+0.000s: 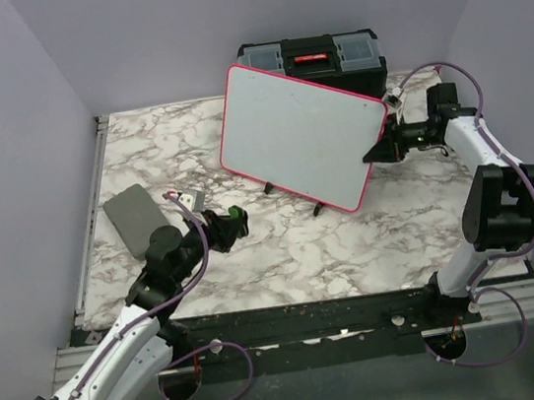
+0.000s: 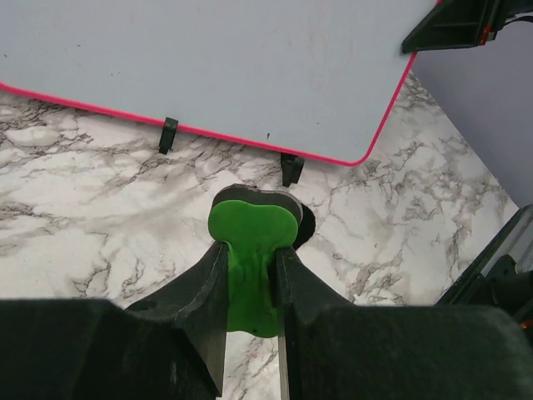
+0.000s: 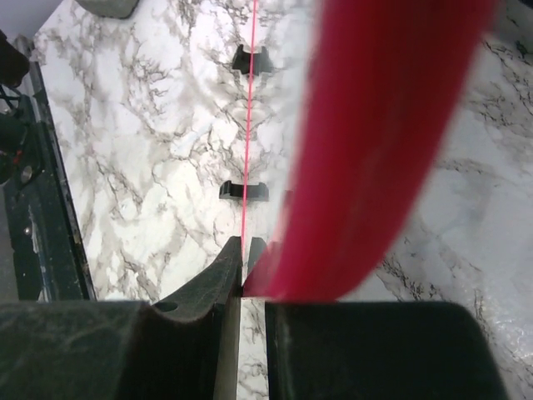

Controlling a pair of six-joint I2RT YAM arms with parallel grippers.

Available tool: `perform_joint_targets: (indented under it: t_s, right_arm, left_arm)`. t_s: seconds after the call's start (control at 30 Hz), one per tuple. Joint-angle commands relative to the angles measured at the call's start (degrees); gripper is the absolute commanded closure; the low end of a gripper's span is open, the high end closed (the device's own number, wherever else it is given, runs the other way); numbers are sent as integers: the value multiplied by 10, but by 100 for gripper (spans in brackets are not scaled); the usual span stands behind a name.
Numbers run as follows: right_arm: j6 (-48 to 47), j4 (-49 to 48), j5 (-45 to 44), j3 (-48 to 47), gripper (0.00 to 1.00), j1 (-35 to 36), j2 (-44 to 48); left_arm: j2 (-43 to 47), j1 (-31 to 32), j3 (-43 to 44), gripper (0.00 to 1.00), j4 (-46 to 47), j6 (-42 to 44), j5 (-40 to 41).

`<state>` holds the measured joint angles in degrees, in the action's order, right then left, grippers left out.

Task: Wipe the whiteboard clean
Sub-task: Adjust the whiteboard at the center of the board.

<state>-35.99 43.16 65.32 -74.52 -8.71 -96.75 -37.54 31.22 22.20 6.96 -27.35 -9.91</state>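
Two claws, both occupied. Right gripper (image 1: 379,150) clenched on whiteboard (image 1: 298,134) at its 3 o'clock edge. Left gripper (image 1: 234,226) clamped on green tool (image 2: 250,250), likely eraser, at board's 7 o'clock, apart from it.

Board at table (image 1: 373,245) centre, tilted, black feet (image 2: 169,133) apparently on marble. Toolbox (image 1: 312,58) behind at 12 o'clock, grey pad (image 1: 133,219) at 9 o'clock.

Judgement: board light, stiff, thin, slick-faced; tips easily under wiping push, so edge pinch suits.

Views:
- Top: whole layout.
- Left wrist: face near clean, few specks.
- Right wrist: jaws nipping thin edge, pink rim blurred close.
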Motion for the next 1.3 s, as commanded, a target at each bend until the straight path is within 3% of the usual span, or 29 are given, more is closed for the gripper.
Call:
perform_joint_targets:
  t_s: [0.0, 0.33, 0.47, 0.83, 0.93, 1.27]
  right_arm:
    - [-56, -4, -31, 51, 86, 2, 6]
    - [-93, 16, -48, 103, 85, 2, 23]
    - [-94, 19, -53, 111, 76, 1, 25]
    - [-84, 20, -41, 118, 39, -9, 42]
    - [-77, 20, -41, 122, 0, -21, 53]
    - [-81, 29, -47, 141, 0, -61, 130]
  left_arm:
    - [39, -2, -24, 100, -20, -25, 9]
    - [72, -2, -53, 100, -33, -53, 11]
    - [85, -2, -64, 100, -34, -62, 12]
    - [53, -2, -58, 100, -44, -65, 17]
    - [25, -2, -42, 100, -59, -56, 24]
    - [-186, -2, 60, 100, -150, -12, 78]
